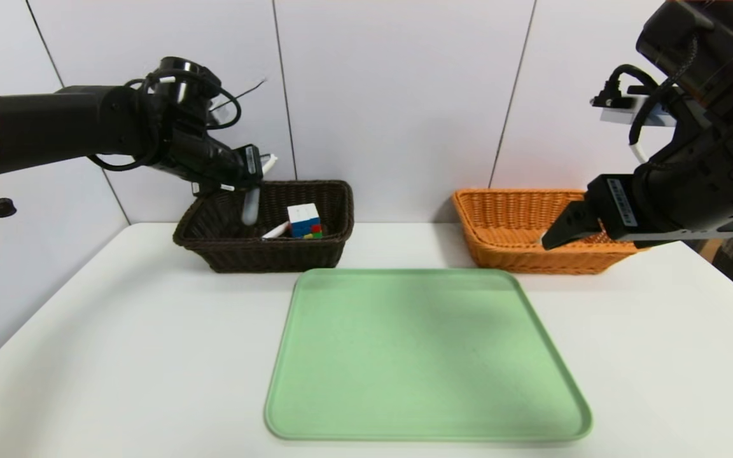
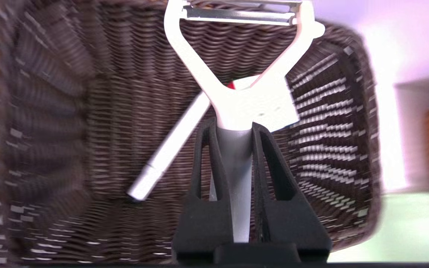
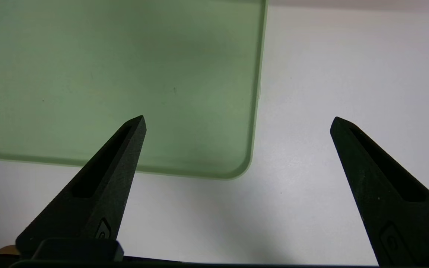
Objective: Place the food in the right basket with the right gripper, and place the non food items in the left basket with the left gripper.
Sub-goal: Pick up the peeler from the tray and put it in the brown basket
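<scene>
inside, the dark basket (image 1: 315, 251) holds cube (image 1: 304, 220) and marker (image 2: 169, 147); left tool (image 2: 233, 128) grips peeler (image 2: 237, 56) above.

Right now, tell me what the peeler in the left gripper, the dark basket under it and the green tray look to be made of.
Peeler: glossy white plastic yoke, matte grey handle, and a shiny strip that looks like a metal blade. It is clamped in the left gripper.
Dark basket: brown woven strands, wicker or a plastic imitation; I cannot tell which.
Green tray: smooth matte moulded surface with rounded rim, probably plastic.
</scene>
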